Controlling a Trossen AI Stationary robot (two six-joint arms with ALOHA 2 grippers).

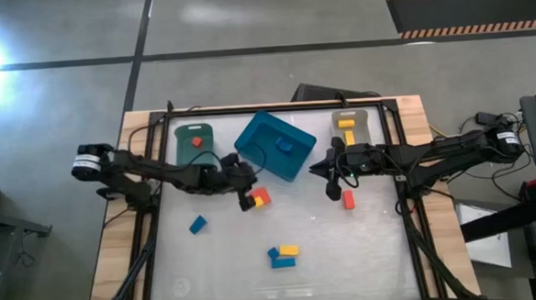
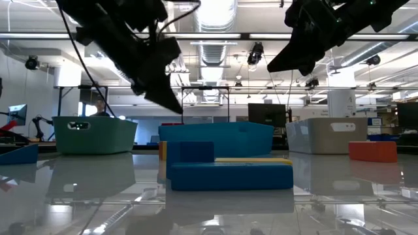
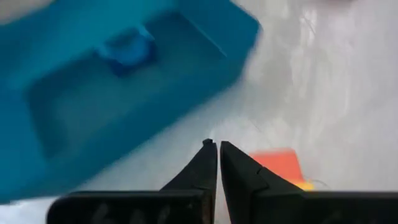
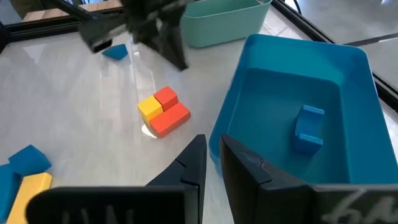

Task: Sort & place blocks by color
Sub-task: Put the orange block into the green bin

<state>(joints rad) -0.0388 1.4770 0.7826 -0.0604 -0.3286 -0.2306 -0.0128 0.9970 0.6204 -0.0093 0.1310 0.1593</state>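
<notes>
High view: left gripper point(image 1: 249, 200), jaws pressed together and empty, just beside red-and-yellow blocks point(image 1: 260, 198); right gripper point(image 1: 331, 191), likewise closed, farther off.

overhead straight down, low level across table, both wrist views close on blue bin point(image 4: 298, 124)

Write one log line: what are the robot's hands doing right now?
left hand: shut, empty, by red and yellow blocks | right hand: shut, empty, beside blue bin | blue block: in blue bin
</notes>
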